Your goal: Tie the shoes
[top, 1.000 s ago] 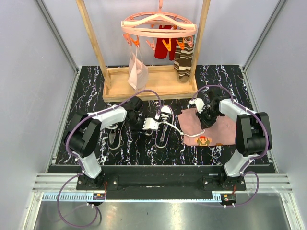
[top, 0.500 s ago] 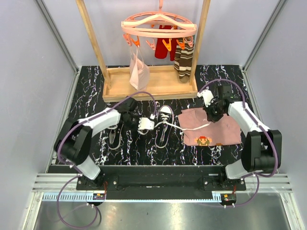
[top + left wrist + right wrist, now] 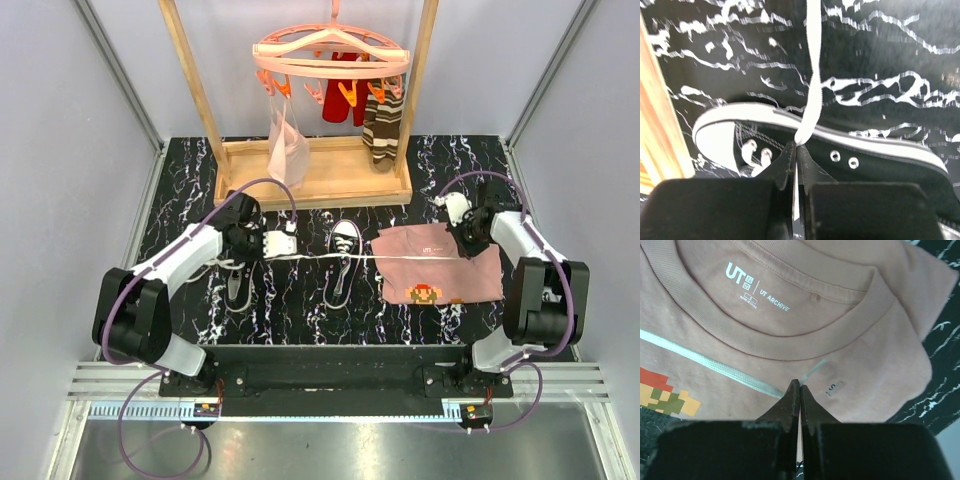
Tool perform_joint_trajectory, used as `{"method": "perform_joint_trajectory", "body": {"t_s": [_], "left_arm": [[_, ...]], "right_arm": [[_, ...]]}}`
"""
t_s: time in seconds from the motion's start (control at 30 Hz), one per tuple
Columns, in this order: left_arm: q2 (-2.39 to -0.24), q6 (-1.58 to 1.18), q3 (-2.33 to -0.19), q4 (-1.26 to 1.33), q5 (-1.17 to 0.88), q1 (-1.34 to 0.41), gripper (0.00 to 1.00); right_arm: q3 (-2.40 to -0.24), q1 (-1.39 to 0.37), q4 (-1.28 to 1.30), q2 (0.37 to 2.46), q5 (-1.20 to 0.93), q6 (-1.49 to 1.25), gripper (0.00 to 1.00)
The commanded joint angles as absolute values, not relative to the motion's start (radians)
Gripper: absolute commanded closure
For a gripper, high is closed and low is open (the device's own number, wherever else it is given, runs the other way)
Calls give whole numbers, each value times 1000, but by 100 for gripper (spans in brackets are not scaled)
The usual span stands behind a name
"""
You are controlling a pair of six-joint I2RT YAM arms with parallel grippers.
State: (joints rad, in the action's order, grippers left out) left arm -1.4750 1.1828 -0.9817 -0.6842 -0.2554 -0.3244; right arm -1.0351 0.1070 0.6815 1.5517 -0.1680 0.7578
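One black sneaker with a white toe cap lies mid-table. The other lies to its left, partly under my left arm. A white lace runs taut in a straight line from my left gripper, across the middle sneaker, to my right gripper. In the left wrist view the left gripper is shut on the lace above a sneaker standing on its sole. In the right wrist view the right gripper is shut on the lace near its end, over the pink shirt.
A pink T-shirt with a pixel figure lies flat at the right, under the right gripper. A wooden rack base stands at the back, with a pink hanger, striped socks and a pale cloth hanging above it.
Both grippers have moved apart, the left one to the left and the right one to the right and back. The lace between them went from slack and curved to straight and taut.
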Motion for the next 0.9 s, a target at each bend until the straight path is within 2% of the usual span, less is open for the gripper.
{"method": "perform_joint_trajectory", "body": {"t_s": [0.0,0.37,0.6,0.73,0.77,0.87], "left_arm": [[-1445,1233,-1009,-735,-221,-278,100],[-1407,1239,-971,-755,-236,-224,100],[-1460,1089,-977,-721,-262,-365,100],[-1518,1033,-947,-628,-224,-432,100],[-1547,1023,-948,-617,-206,-440,94],[-1585,997,-969,-607,-189,-454,79]], "right_arm": [[-1037,104,655,1583,-195,769,100],[-994,104,609,1617,-196,787,100],[-1011,98,658,1591,-293,756,99],[-1031,91,701,1566,-340,749,77],[-1038,91,710,1563,-348,741,62],[-1078,91,745,1546,-368,720,39]]}}
